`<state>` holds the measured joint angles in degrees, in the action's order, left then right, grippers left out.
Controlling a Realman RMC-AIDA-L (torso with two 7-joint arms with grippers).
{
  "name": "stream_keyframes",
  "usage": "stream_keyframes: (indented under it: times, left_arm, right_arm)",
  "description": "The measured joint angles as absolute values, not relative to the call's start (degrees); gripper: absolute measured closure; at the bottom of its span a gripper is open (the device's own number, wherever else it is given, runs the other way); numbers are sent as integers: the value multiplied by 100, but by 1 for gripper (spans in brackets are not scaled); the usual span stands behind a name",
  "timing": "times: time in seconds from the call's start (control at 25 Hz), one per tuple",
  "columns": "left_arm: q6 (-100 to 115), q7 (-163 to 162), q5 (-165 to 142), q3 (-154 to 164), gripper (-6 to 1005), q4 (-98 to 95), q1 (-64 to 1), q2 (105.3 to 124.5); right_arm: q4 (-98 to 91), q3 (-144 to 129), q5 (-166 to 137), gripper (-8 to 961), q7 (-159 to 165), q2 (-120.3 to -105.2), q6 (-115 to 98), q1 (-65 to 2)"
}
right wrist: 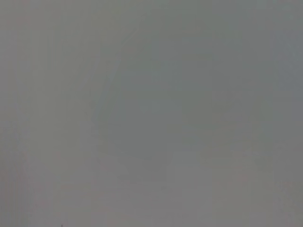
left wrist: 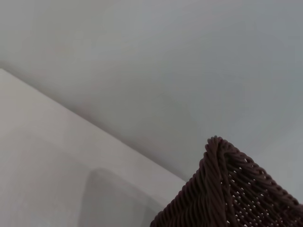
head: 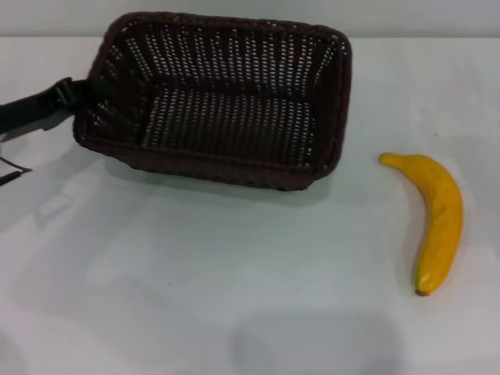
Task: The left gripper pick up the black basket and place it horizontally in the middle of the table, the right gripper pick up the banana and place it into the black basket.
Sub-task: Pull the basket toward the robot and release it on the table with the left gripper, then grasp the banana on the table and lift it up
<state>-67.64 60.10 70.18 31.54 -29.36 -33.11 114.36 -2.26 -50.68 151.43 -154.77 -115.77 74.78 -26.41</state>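
The black basket (head: 226, 101) is at the back middle of the white table (head: 195, 273), long side across, tilted with its open top facing me and a shadow under its front edge. My left gripper (head: 78, 92) reaches in from the left and is opening at the basket's left rim. A corner of the basket's braided rim also shows in the left wrist view (left wrist: 227, 189). The yellow banana (head: 437, 219) lies on the table to the right of the basket, apart from it, dark tip toward me. My right gripper is out of view; its wrist view shows only a blank grey surface.
The table's back edge runs just behind the basket. A thin dark cable (head: 12, 173) shows at the far left edge. A soft shadow lies on the table at the front middle.
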Motion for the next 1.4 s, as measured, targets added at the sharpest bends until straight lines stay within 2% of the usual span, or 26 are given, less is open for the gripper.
stream_keyframes:
  times: [0.16,0.52,0.76,0.8,1.0,1.2,1.28,1.4]
  left_arm:
    - [-6724,6160,7081,3140,687,-2941,-3291,11602]
    - [-6911,6175,7095,3134,648,-2976,-3197,11802]
    - [-7136,6440,7611,3111,391,-3034,-2762,11763]
    - [-7189,6652,8075,3112,356,-3122,-2408,11668]
    - [-7192,7404,9057,3094,197,-3289,-1821,11580]
    - [-6962,9134,10174,2613,126,-3005,-1523,11752]
    - [-6833,9901,10451,2290,127,-2786,-1536,11831]
    - [-6583,10585,10568,2044,129,-2491,-1633,11847]
  right_arm:
    - [-241,-5064,15140,98,-15493,-11572,7477,-2656]
    - [-317,-5091,15131,98,-15557,-11564,7482,-2591]
    - [-317,-5052,15135,99,-15555,-11582,7533,-2522]
    - [-317,-5051,15137,99,-15547,-11584,7546,-2510]
    - [-304,-5120,15124,99,-15105,-11568,7781,-2408]
    - [-967,-5720,14700,99,-13467,-11422,7808,-2008]
    - [-1471,-5954,14294,100,-12776,-11315,7733,-1784]
    - [-2624,-6106,13141,103,-11200,-11101,7480,-1392]
